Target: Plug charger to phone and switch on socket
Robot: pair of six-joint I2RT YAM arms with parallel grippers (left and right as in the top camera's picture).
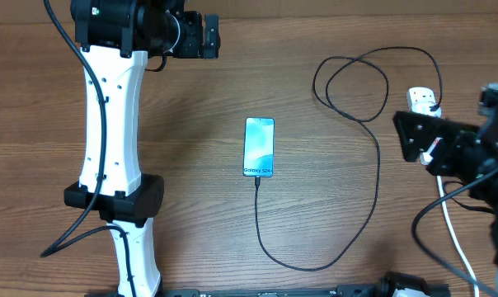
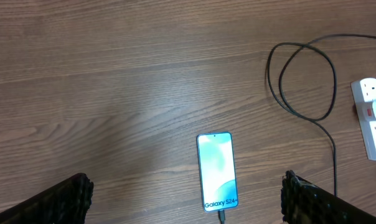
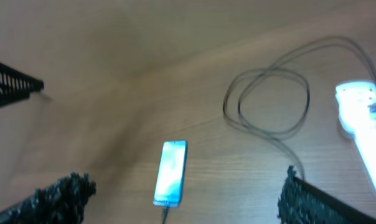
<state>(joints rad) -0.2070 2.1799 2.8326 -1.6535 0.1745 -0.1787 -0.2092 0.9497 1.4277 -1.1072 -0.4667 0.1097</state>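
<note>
Since thin black charger cable (image 1: 257, 206) looks seated in slim lit-screen phone (image 1: 259, 147), switch step likely in hand. Left gripper (image 1: 209, 35), right gripper (image 1: 415, 136) both spread wide, empty. Next: press switch on white power-strip socket (image 2: 370, 134), frame right.

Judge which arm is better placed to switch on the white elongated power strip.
Right, probably. The right gripper hangs open beside the white elongated power strip; the left gripper sits far off, beyond the slim glowing-screen phone, whose bottom edge the thin black cable already meets.
</note>
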